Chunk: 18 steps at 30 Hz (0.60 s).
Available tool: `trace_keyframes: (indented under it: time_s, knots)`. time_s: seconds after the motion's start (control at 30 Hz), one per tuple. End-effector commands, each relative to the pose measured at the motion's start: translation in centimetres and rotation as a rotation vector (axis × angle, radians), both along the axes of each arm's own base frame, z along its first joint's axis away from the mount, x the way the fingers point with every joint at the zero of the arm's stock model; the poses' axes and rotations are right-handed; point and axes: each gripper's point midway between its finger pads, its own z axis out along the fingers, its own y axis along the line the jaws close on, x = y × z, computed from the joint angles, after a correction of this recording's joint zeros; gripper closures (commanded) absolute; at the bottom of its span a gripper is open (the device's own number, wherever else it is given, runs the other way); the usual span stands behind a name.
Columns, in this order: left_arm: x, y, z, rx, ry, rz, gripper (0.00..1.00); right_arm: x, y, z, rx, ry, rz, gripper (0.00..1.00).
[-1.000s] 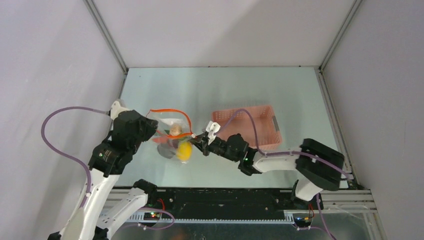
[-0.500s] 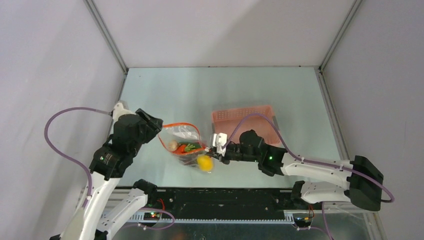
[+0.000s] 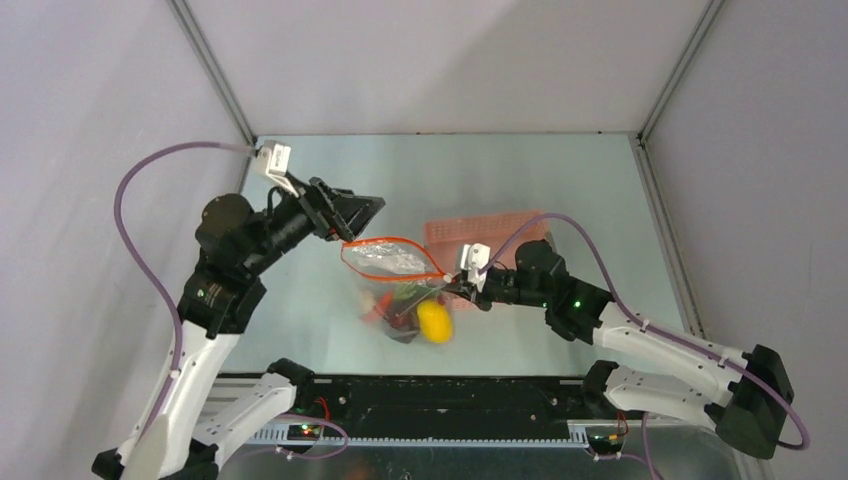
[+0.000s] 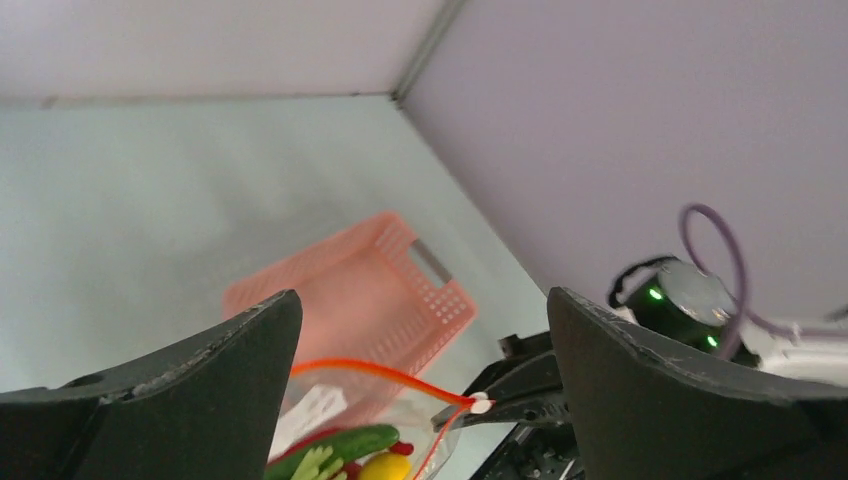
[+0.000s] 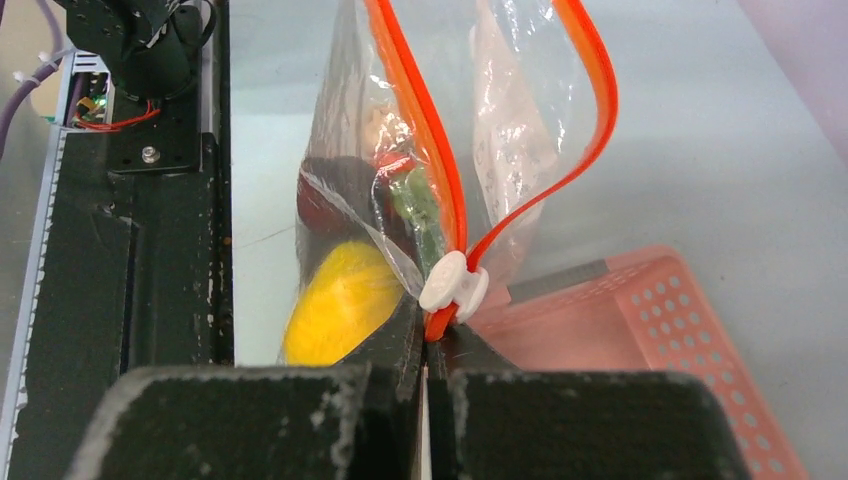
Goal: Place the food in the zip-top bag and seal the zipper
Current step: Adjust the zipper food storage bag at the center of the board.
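You see in the right wrist view the right fingers (image 5: 395,350) pinching the clear crinkly bag's (image 5: 520,120) orange-red zipper strip (image 5: 441,190); left fingers (image 3: 345,205) spread wide, at its eleven o'clock.

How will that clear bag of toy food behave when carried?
Probably floppy: the zip-top bag hangs crumpled from one pinched corner, its zipper gaping in a loop. Likely bottom-heavy and apt to swing, since the food bunches at its closed end.

Left fingers (image 4: 660,390) now off zip-top bag (image 3: 395,262)
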Motion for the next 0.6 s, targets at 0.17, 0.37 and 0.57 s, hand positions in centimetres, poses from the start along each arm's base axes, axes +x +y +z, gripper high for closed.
trace_keyframes:
  time_s: [0.17, 0.37, 0.57]
  knots:
    - [-3.6, -6.9, 5.8, 0.164, -0.545, -0.501, 0.0, 2.0, -3.8, 2.5, 0.027, 0.0, 0.016, 1.0]
    - [-5.4, -10.6, 4.4, 0.3, -0.587, -0.851, 0.0, 2.2, -4.8, 3.5, 0.009, -0.002, 0.045, 1.0]
    - [-3.8, -12.3, -0.9, 0.507, -0.409, -0.979, 0.0, 2.4, -5.0, 4.3, 0.005, -0.041, 0.043, 1.0]
